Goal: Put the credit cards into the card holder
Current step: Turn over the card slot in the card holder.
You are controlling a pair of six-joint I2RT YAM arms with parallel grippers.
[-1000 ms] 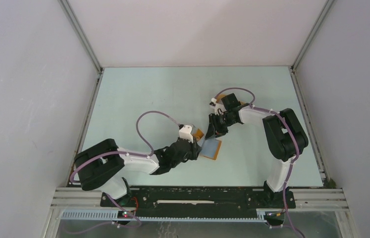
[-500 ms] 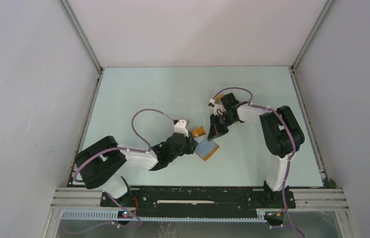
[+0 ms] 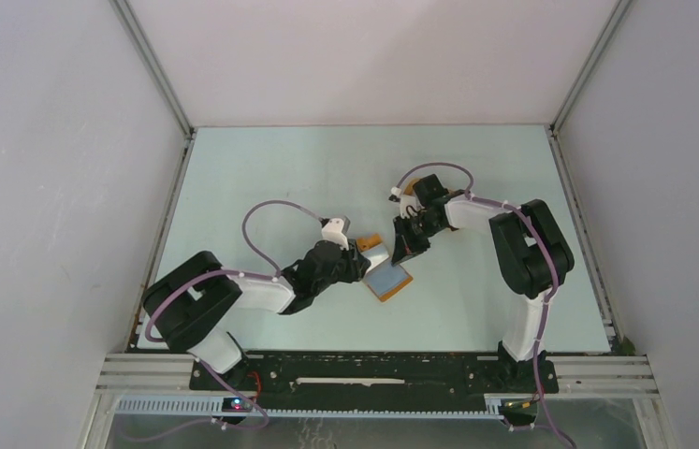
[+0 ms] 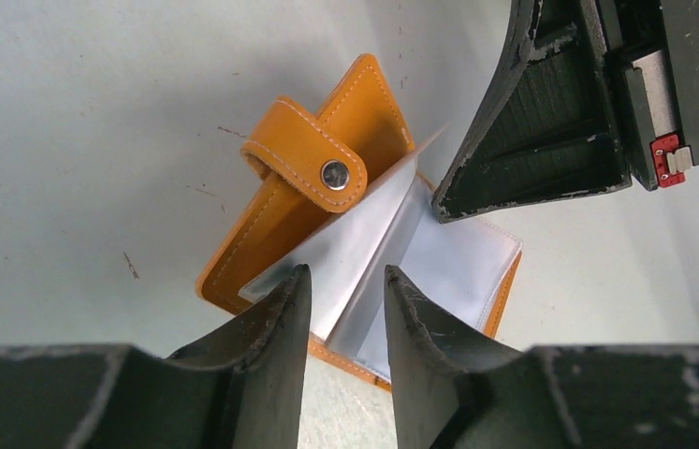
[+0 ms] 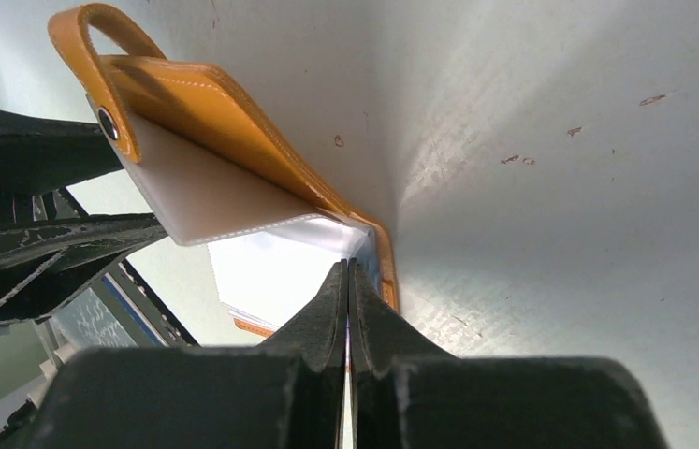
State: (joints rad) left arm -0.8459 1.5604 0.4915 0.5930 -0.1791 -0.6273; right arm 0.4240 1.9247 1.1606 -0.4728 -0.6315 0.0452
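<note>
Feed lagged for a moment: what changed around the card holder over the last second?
The right pincer closed at the clear sleeves of the card holder; whether it pinches one is unclear. The left pincer shifted slightly left, and the holder slid left with it. The holder stays open on the table.

blocked: card holder [image 3: 385, 278] hemmed between left hand [image 3: 362, 266] and right hand [image 3: 407, 252] | free: far left table [image 3: 308, 168] part
</note>
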